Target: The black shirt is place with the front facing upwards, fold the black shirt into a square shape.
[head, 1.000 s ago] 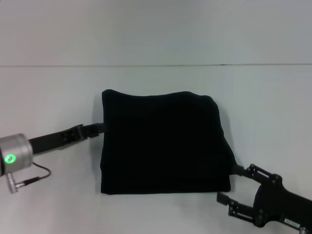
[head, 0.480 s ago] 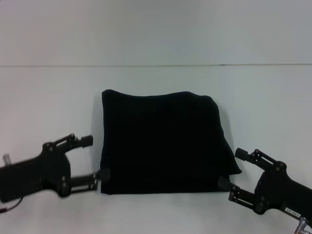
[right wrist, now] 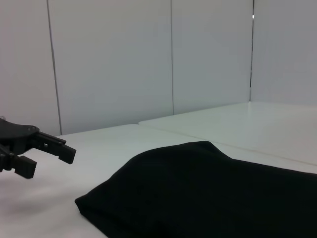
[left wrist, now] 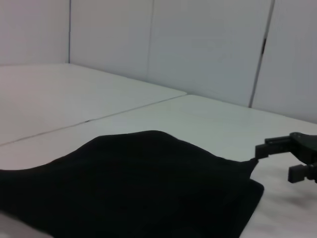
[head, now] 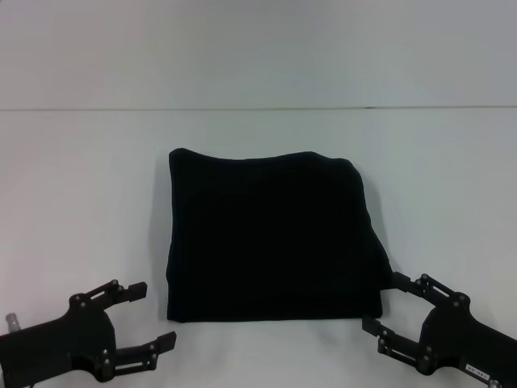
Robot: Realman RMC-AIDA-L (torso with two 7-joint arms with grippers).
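The black shirt lies flat in the middle of the white table as a folded, roughly square block; no lettering shows. My left gripper is open, near the table's front, just off the shirt's near left corner and clear of the cloth. My right gripper is open at the near right corner, its upper fingertip right by the shirt's edge. The left wrist view looks across the shirt to the right gripper. From the right wrist, the shirt and the left gripper are visible.
A bare white table surrounds the shirt on all sides, with a seam line running across behind it. White wall panels stand beyond the table.
My left gripper has left the shirt's left edge and drawn back to the near left corner, open. My right gripper stays at the near right corner with small shifts.
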